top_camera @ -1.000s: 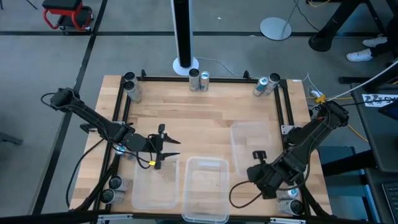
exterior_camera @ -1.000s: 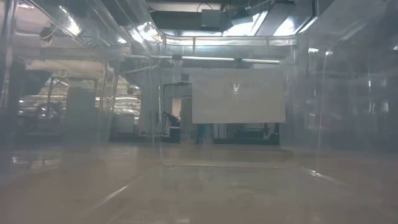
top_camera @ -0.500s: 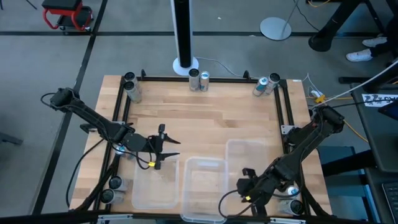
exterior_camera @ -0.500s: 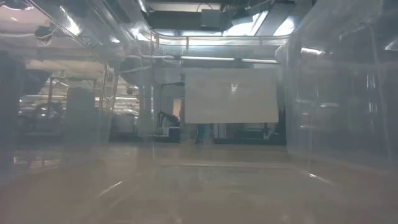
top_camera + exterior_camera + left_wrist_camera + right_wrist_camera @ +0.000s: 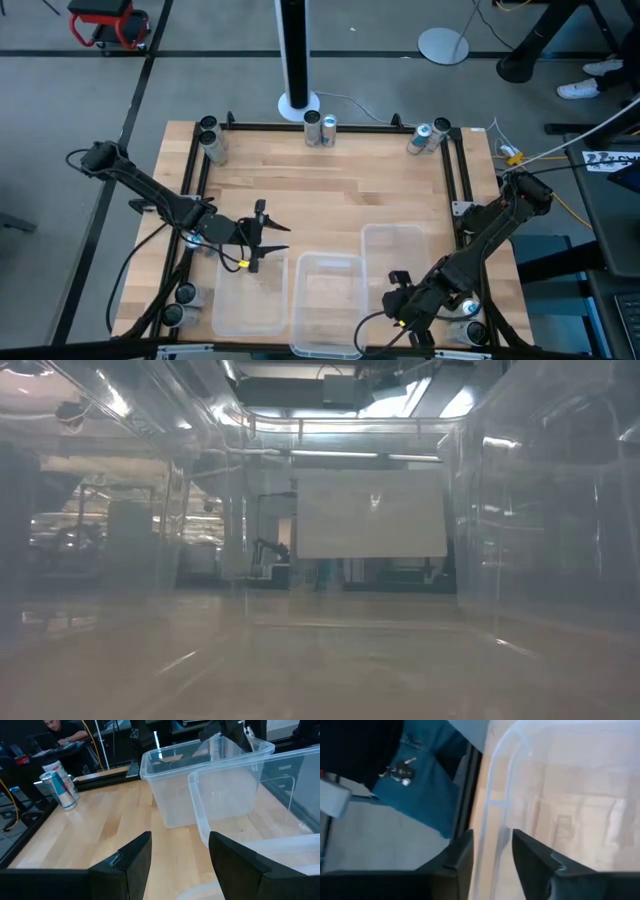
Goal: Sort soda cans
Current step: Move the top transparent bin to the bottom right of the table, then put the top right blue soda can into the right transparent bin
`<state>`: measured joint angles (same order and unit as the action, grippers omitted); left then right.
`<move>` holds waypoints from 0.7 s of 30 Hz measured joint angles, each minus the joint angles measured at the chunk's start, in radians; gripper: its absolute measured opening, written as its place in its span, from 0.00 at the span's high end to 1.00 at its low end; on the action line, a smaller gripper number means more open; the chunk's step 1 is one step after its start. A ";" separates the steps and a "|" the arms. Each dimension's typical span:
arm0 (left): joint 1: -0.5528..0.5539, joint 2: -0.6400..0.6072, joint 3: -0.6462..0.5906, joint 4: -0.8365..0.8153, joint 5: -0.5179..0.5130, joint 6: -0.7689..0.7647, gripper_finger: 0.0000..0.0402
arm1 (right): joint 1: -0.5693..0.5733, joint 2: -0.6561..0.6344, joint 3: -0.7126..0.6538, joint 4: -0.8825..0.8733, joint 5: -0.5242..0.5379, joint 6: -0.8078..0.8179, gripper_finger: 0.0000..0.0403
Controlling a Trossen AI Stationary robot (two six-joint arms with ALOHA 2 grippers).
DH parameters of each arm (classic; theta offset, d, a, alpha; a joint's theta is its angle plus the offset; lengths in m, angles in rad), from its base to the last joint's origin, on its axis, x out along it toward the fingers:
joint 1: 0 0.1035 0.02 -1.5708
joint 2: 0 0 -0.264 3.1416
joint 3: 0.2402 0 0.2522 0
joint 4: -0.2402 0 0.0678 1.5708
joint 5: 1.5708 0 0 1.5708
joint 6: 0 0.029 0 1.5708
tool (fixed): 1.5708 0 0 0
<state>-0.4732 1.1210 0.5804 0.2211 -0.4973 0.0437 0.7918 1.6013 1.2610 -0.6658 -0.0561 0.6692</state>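
Three clear bins (image 5: 398,245), two grippers, eleven soda cans (image 5: 318,128)

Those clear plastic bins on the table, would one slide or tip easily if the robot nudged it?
Probably it would slide. The right bin looks empty and thin-walled, so likely light, and it sits on the smooth wooden table. Tipping seems less likely: it is wider than tall. With the right gripper straddling the rim, the thin wall may flex.
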 joint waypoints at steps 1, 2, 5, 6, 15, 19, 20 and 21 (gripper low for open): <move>0.000 0.000 0.000 0.000 0.000 -0.002 0.53 | 0.000 -0.009 0.000 0.000 -0.007 0.006 0.62; 0.000 0.000 0.000 0.000 0.000 -0.003 0.53 | 0.000 -0.018 0.000 -0.001 -0.005 0.011 0.61; 0.000 0.000 0.000 0.000 0.000 -0.003 0.53 | 0.000 -0.046 0.001 -0.018 0.011 0.027 0.57; 0.000 0.000 0.000 0.000 0.000 -0.003 0.53 | 0.000 -0.058 0.001 -0.033 0.014 0.032 0.57; 0.000 0.000 0.000 -0.001 0.000 -0.003 0.53 | 0.000 -0.173 0.003 -0.236 0.082 0.027 0.56; 0.000 0.000 0.000 -0.001 0.000 -0.003 0.53 | 0.000 -0.218 0.003 -0.346 0.163 -0.020 0.56; 0.000 0.000 0.000 -0.001 0.000 -0.003 0.53 | 0.000 -0.227 0.003 -0.375 0.185 -0.032 0.56; 0.000 0.000 0.000 -0.001 0.000 -0.003 0.53 | 0.000 -0.236 0.003 -0.404 0.210 -0.052 0.56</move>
<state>-0.4732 1.1210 0.5804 0.2199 -0.4973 0.0406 0.7918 1.3656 1.2640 -1.0697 0.1534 0.6170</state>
